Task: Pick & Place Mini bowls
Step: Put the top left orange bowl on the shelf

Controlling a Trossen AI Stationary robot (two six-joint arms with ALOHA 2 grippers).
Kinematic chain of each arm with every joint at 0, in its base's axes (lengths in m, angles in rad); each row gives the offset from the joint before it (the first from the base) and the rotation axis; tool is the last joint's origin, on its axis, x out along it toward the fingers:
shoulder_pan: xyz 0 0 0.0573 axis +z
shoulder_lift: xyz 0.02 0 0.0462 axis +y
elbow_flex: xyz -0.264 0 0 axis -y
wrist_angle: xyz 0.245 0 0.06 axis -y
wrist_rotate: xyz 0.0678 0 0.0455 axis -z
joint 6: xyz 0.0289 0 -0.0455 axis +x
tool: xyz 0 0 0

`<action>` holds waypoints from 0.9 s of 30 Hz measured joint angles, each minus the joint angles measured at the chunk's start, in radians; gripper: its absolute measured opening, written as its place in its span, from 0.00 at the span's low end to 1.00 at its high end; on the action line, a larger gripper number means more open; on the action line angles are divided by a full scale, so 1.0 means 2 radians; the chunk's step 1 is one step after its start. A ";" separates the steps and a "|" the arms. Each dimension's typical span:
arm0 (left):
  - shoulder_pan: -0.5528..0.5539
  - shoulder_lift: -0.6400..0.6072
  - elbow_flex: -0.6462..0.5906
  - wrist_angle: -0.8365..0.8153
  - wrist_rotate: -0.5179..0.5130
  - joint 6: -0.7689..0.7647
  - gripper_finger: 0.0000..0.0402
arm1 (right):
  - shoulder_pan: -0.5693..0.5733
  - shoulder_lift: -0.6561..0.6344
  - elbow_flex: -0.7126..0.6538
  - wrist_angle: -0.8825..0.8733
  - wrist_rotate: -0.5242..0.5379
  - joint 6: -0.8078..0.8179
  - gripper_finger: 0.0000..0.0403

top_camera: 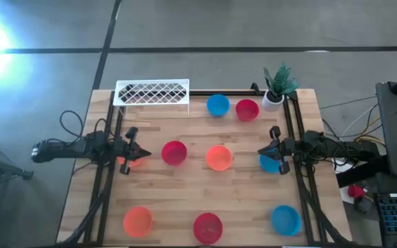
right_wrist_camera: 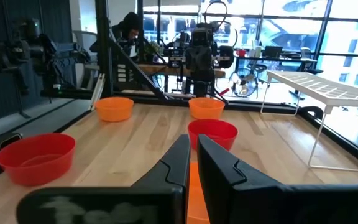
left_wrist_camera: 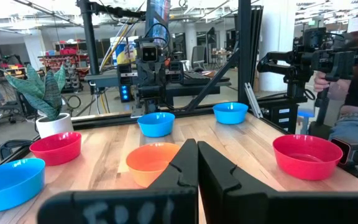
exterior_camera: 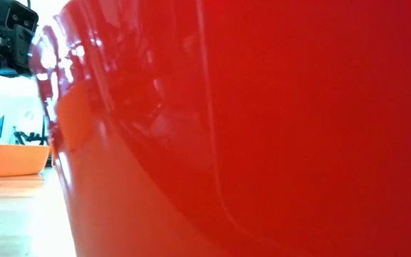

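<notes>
While both arms wait at the table's sides, the high view shows nine mini bowls spread over the table [top_camera: 185,200]: a blue bowl [top_camera: 218,105] and a red bowl [top_camera: 247,109] near the white rack [top_camera: 151,91] and the potted plant [top_camera: 278,84], a red [top_camera: 174,152] and an orange bowl [top_camera: 218,157] in the middle, and an orange [top_camera: 138,220], red [top_camera: 207,227] and blue one [top_camera: 285,219] along the near edge. The left gripper [top_camera: 140,153] is pinched fully closed over an orange bowl [top_camera: 128,161]; the right gripper [top_camera: 266,151], only a slit apart and holding nothing, sits above a blue bowl [top_camera: 270,162]. In the low view a red bowl's wall [exterior_camera: 262,128] fills nearly everything. In the left wrist view the closed fingers [left_wrist_camera: 185,171] point at the middle orange bowl [left_wrist_camera: 151,160]. In the right wrist view the narrow fingers [right_wrist_camera: 179,163] face a red bowl [right_wrist_camera: 212,134]. For a clean pick, I judge a gripper should first spread, then straddle one rim wall rather than press on it.
</notes>
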 joint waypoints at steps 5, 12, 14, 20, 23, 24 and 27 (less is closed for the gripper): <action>0.000 0.000 0.000 0.000 0.000 0.000 0.00 | 0.000 0.000 0.000 0.001 0.000 -0.002 0.07; 0.000 0.000 0.000 0.000 0.000 0.000 0.00 | 0.000 0.000 0.000 0.001 0.000 -0.002 0.07; 0.000 0.000 0.000 0.000 0.000 0.000 0.00 | 0.000 0.000 0.000 0.001 0.000 -0.002 0.07; 0.000 0.000 0.000 0.000 0.000 0.000 0.00 | 0.000 0.000 0.000 0.001 0.000 -0.002 0.07; 0.000 0.000 0.000 0.000 0.000 0.000 0.00 | 0.000 0.000 0.000 0.002 0.000 -0.003 0.07; 0.000 0.000 0.000 0.000 0.000 0.000 0.00 | 0.000 0.000 0.000 0.002 0.000 -0.006 0.07; 0.000 0.000 0.000 0.000 0.000 0.002 0.00 | 0.000 0.000 0.000 0.002 0.000 -0.017 0.07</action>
